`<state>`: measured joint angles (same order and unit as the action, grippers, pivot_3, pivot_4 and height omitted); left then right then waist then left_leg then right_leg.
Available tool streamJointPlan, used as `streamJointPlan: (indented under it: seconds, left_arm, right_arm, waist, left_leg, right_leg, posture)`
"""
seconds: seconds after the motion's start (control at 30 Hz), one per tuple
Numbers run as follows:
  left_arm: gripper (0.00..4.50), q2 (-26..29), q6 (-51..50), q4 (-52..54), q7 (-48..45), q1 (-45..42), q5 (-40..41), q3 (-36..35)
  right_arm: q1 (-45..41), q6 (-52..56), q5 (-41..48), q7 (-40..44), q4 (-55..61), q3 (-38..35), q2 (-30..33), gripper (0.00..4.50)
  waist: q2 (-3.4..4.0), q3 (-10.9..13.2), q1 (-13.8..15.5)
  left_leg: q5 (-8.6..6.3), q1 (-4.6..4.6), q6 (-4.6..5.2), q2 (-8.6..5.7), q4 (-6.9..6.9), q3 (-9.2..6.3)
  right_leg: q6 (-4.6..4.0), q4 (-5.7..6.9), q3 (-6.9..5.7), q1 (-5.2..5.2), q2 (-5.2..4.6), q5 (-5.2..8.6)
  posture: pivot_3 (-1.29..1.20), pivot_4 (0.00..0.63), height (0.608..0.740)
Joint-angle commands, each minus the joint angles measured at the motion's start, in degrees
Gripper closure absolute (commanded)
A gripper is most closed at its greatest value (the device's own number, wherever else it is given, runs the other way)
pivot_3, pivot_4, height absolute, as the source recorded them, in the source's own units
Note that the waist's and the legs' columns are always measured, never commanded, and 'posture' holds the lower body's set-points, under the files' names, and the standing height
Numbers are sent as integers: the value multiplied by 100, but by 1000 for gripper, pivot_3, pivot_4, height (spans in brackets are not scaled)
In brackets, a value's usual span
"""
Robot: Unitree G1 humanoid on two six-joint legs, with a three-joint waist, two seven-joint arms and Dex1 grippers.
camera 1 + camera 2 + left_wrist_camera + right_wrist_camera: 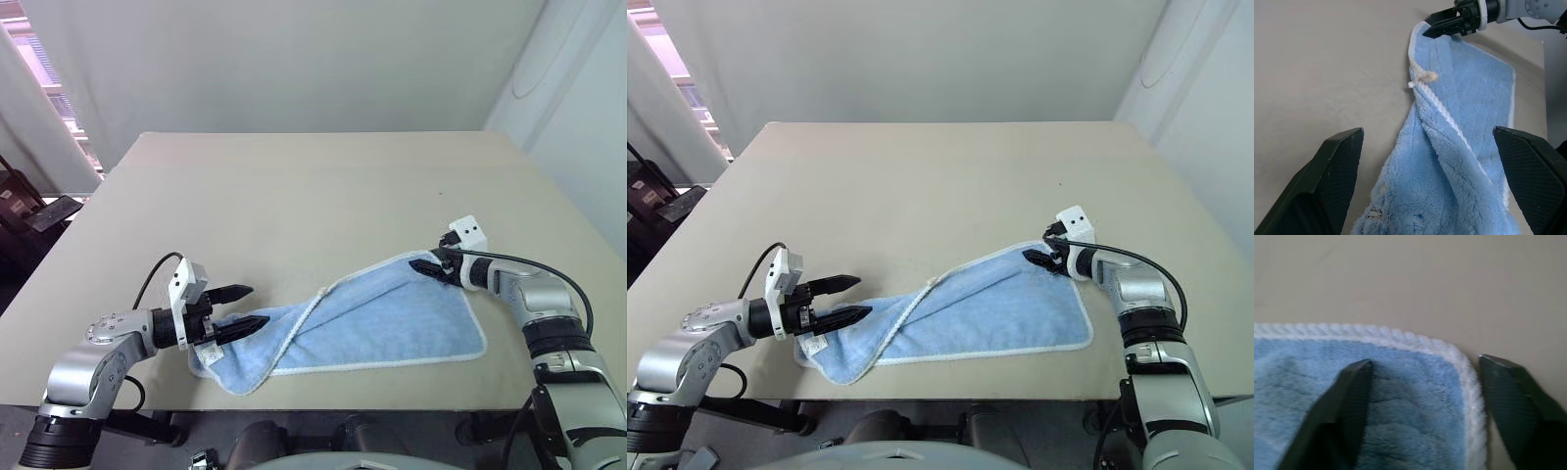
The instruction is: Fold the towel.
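The light blue towel (392,318) with white edging lies on the beige table (294,196), twisted and bunched at its left end and flatter at its right. My left gripper (257,305) hovers open at the bunched left end, its fingers spread wide on either side of the cloth (1449,186). My right gripper (416,265) is at the towel's far right corner. In the right wrist view its two fingers stand apart around that corner (1449,382), one finger (1347,401) over the cloth and the other beyond the white edge.
The towel's near edge lies close to the table's front edge (323,397). Bare tabletop stretches behind the towel to the wall. Dark objects (34,211) stand off the table at the left.
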<state>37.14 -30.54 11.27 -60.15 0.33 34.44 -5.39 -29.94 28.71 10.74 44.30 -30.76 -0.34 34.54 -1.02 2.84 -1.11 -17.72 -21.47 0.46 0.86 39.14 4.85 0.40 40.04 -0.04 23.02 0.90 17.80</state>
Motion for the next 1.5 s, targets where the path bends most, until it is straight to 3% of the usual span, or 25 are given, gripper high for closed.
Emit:
streamJointPlan:
  seconds: [0.03,0.2,0.23,0.47,0.77,0.93,1.17,1.5]
  left_arm:
    - [0,43,203,-79,-139,-35,-9,-76]
    - [0,201,402,-399,-446,-38,-61,-146]
    - [0,252,478,-475,-521,-36,-94,-152]
    - [0,454,679,-117,-799,292,-34,-182]
    - [0,346,927,345,-880,431,-163,123]
    - [0,177,1599,-110,-1082,499,-512,383]
    - [0,-299,2141,-1124,-1118,-330,-1006,847]
    - [0,-494,1715,-646,-1300,-823,-867,1263]
  right_arm:
    - [-118,-215,-184,-43,-37,97,-58,2415]
    - [-121,-482,-267,-168,49,-5,-60,4357]
    - [-128,-512,-248,-177,111,-46,-60,4476]
    - [-267,-264,138,-519,909,-497,-196,4476]
    - [-1204,370,510,-1341,2106,-850,-562,4476]
    - [-1794,362,477,-1790,1887,-936,-737,4476]
    - [-2049,165,300,-2105,1447,-778,-943,4476]
    - [-2270,-183,-34,-2841,469,-883,-1086,4476]
  waist:
    - [1,0,-7]
    - [2,0,-4]
    - [2,0,-4]
    - [10,4,-9]
    - [22,9,3]
    - [23,9,0]
    - [28,6,13]
    - [31,4,-38]
  left_leg:
    - [0,0,0,0,0,0]
    - [0,-2,0,0,0,0]
    - [0,-2,0,0,0,1]
    - [0,-12,0,1,-2,1]
    - [0,-9,-1,1,-2,1]
    - [0,-14,0,0,-2,6]
    - [0,-16,0,0,-2,6]
    - [2,-73,0,2,-1,9]
  right_leg:
    - [0,0,0,0,1,0]
    - [0,0,0,1,0,0]
    - [0,0,0,1,-1,0]
    - [-1,0,1,13,-1,1]
    - [-1,8,1,15,-1,0]
    - [-1,5,2,18,-4,1]
    - [-2,6,1,20,-3,0]
    - [-1,11,3,74,0,-1]
  posture:
    - [0,0,724]
    - [0,0,724]
    - [0,0,724]
    - [0,0,724]
    - [0,0,724]
    - [0,0,724]
    - [0,0,724]
    - [0,0,724]
